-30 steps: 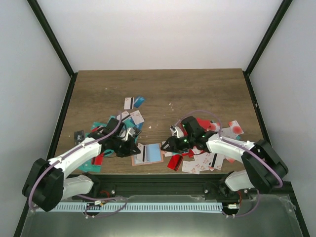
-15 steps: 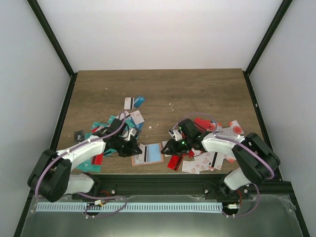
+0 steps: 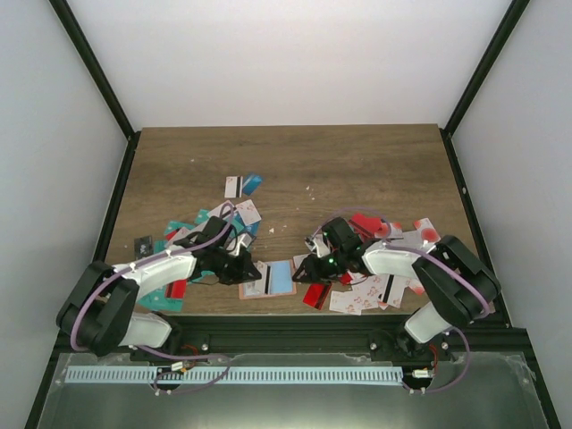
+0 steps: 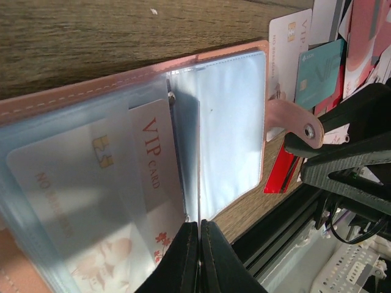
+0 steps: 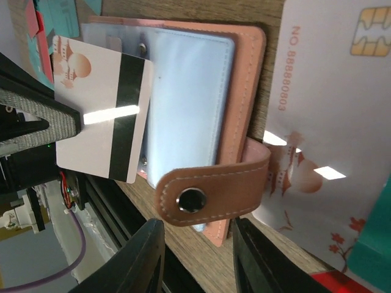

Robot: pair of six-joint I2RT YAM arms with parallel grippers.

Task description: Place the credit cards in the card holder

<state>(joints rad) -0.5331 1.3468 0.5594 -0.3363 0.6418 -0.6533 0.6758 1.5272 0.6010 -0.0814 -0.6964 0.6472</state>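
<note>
The salmon-pink card holder (image 3: 281, 279) lies open near the table's front edge, between both arms. My left gripper (image 4: 200, 224) is shut on the thin edge of a white card with a black stripe and holds it upright. A white VIP card (image 4: 153, 165) sits in the sleeves beside it. My right gripper (image 5: 198, 229) is open, and the holder's snap strap (image 5: 208, 192) curls just ahead of its fingertips without touching them. The striped card is held over the holder by my left gripper. More credit cards (image 3: 384, 264) lie scattered on both sides.
A left pile of teal, red and white cards (image 3: 201, 228) spreads behind my left arm. A white chip card (image 5: 317, 122) lies beside the holder's strap. The black front rail (image 3: 286, 326) runs close below the holder. Two cards (image 3: 243, 184) lie farther back.
My right gripper has come down toward the holder's strap and its jaws have narrowed somewhat. The left arm has edged right, still pinching the white striped card.
</note>
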